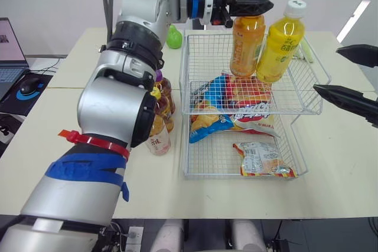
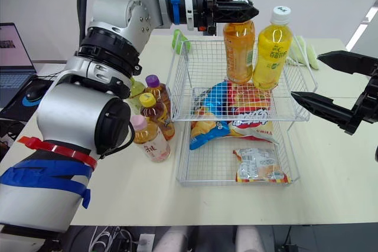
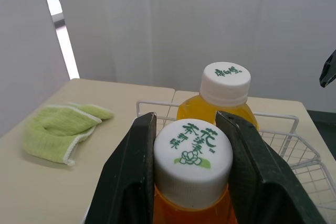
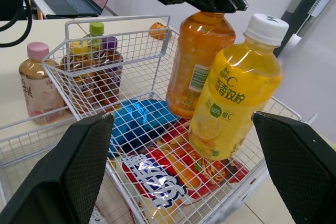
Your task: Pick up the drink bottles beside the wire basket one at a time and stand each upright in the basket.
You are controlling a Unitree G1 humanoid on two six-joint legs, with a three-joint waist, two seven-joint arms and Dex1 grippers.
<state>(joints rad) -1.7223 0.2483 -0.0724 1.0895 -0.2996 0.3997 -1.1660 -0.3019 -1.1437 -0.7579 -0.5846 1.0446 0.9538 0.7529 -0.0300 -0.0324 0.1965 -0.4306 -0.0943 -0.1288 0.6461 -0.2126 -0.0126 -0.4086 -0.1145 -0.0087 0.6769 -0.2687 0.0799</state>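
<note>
A two-tier wire basket [image 1: 185, 81] stands in the middle of the table. My left gripper [image 1: 248, 5] is shut on the white cap [image 3: 193, 153] of an orange drink bottle [image 1: 247, 45]. The bottle is upright in the top tier with its base at the mesh. A yellow bottle [image 1: 281, 44] stands upright just to its right in the same tier. Several more bottles [image 2: 151, 137] with pink, yellow and purple caps stand on the table by the basket's left side. My right gripper [image 1: 326, 70] is open, right of the basket, with nothing in it.
Snack bags [image 1: 236, 107] lie under the top tier and a packet [image 1: 261, 159] lies in the lower tier. A green cloth [image 3: 60, 129] and a green pear-shaped object [image 1: 173, 38] sit behind the basket. A laptop [image 1: 12, 51] and a mouse [image 1: 28, 87] are at the far left.
</note>
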